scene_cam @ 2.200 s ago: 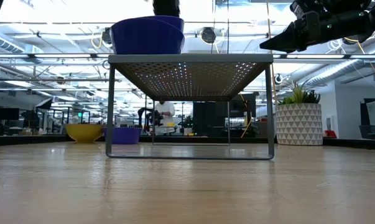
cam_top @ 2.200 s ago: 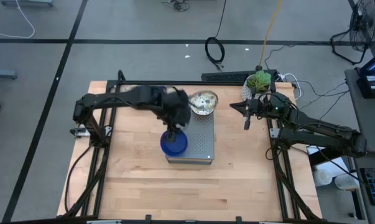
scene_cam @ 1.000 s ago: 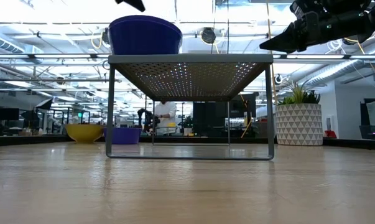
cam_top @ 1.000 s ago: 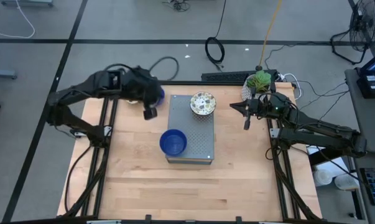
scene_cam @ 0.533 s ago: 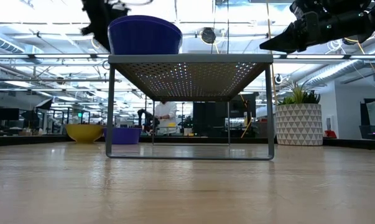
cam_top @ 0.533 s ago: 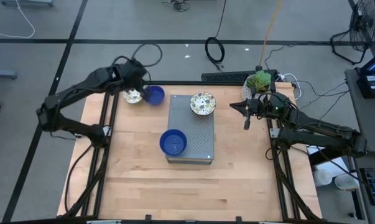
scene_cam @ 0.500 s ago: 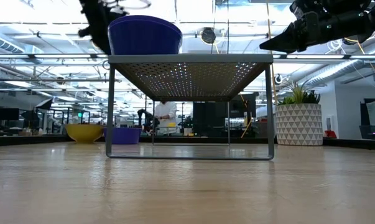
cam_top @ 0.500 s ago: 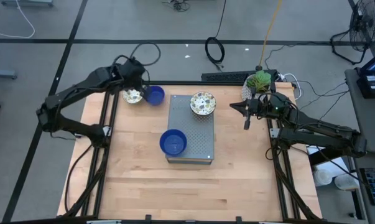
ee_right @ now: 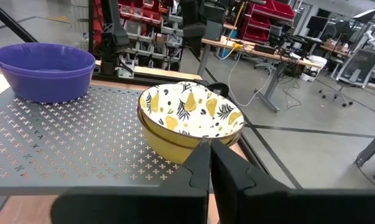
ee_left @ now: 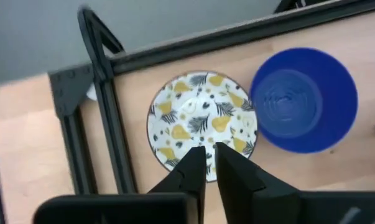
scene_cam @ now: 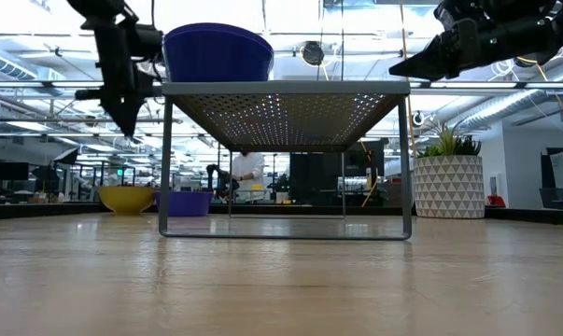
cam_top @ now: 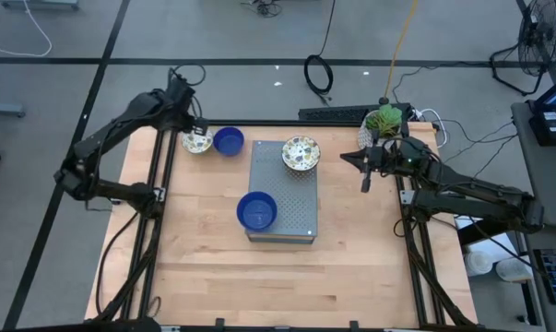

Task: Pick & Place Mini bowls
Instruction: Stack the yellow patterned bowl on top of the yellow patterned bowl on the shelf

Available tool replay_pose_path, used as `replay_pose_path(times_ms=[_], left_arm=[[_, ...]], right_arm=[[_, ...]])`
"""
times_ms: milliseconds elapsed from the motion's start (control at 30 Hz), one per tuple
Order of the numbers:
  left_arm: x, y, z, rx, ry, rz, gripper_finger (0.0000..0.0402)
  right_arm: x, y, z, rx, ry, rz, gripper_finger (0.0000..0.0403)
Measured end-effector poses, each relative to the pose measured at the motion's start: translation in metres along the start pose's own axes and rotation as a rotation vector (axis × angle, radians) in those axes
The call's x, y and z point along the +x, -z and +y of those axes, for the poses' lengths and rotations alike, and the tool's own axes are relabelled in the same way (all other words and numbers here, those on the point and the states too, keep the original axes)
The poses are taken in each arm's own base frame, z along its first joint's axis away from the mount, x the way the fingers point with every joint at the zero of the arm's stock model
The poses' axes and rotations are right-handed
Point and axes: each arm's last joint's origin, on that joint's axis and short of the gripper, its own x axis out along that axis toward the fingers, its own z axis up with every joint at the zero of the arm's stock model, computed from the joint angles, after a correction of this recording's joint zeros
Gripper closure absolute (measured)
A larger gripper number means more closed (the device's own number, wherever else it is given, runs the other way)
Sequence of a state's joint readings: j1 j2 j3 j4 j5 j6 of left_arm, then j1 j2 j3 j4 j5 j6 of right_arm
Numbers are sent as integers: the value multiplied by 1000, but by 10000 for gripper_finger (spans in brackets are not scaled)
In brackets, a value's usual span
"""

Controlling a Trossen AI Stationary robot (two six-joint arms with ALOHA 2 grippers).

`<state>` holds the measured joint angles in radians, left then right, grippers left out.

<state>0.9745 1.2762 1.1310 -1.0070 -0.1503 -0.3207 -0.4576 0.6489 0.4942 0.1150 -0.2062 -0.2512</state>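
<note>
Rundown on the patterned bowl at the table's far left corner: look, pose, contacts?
The patterned bowl is small, round and cream-white inside with yellow fruit and dark leaf prints. It sits upright on the wooden table, near the black frame rail, with a blue bowl right beside it. The left gripper hovers above its rim, fingers nearly together, holding nothing.

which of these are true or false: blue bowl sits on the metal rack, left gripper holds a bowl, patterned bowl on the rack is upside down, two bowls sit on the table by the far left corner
1. A blue bowl sits on the metal rack. True.
2. The left gripper holds a bowl. False: it hovers nearly shut and empty above the patterned bowl on the table.
3. The patterned bowl on the rack is upside down. False: it stands upright, its pattern facing up.
4. Two bowls sit on the table near its far left corner. True: the patterned one and a second blue bowl.
</note>
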Motion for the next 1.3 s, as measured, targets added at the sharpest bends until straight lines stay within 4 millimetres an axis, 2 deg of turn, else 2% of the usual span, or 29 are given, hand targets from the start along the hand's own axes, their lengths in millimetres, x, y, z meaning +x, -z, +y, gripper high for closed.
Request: replay_pose_path(times_ms=[167,333,500,833,1300], left_arm=[[11,-1,12,-56,8,2,305],[20,-3,10,-77,22,32,240],[36,1,2,-6,90,168,202],[65,7,-30,234,126,284,190],[122,12,-38,259,22,468,190]], right_arm=[[4,3,0,0,-5,20,403],[9,4,-1,0,-7,21,403],[12,7,-1,-8,-12,40,403],[12,6,-1,-14,-10,39,403],[12,6,-1,-13,-10,39,403]])
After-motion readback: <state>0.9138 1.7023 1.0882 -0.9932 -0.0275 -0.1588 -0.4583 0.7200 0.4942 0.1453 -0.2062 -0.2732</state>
